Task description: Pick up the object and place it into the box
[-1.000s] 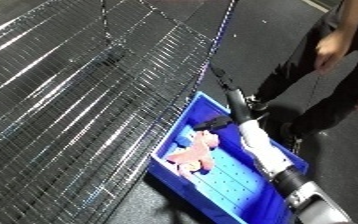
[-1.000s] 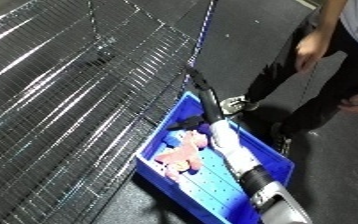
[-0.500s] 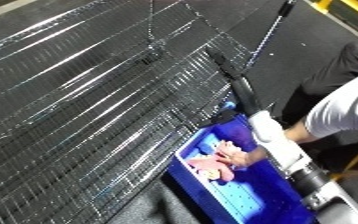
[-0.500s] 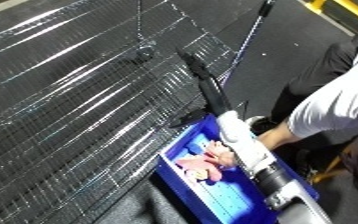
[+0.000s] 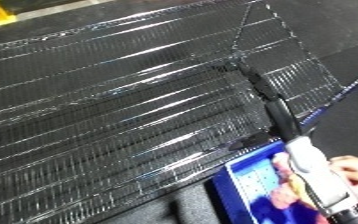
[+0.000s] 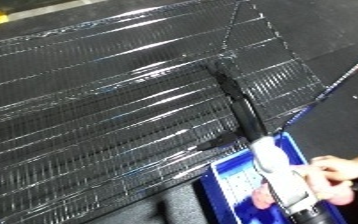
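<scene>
Pink object (image 5: 293, 192) is held up over the blue bin (image 5: 246, 176) by a person's hand, low right corner of both views, mostly hidden behind the robot's right forearm (image 5: 316, 167). Only blurred pink patches show either side of the arm; shape can't be made out. In the right eye view a bit of pink shows above the bin floor (image 6: 262, 199), left of the forearm.

Handling, judged from what shows: looks soft, rounded, prob. plush or foam, so light and squashy, not fragile, not slippery. Would deform under the fingers rather than skid. Best hold prob. across the thickest part of the body, fingers one side and thumb the other; a thin limb or edge would flop. That's a guess, since too little of it is visible.

Right robot hand (image 6: 227, 82): dark shape reaching up over the wire mesh, well apart from the bin; whether fingers are straight or curled, can't tell. Holds nothing that I can see. Left robot hand: not in view.

Wire mesh surface (image 5: 113, 110), black and glinting, fills most of each view; bin lies just beside its lower right edge on dark floor (image 5: 335, 45). A person's hand (image 6: 335, 172) shows at the right by the bin wall; it holds the object, but whether it touches the bin can't be told.

Task-wise, object is being lifted out of the bin by the person, so pick and placing are still to come.
</scene>
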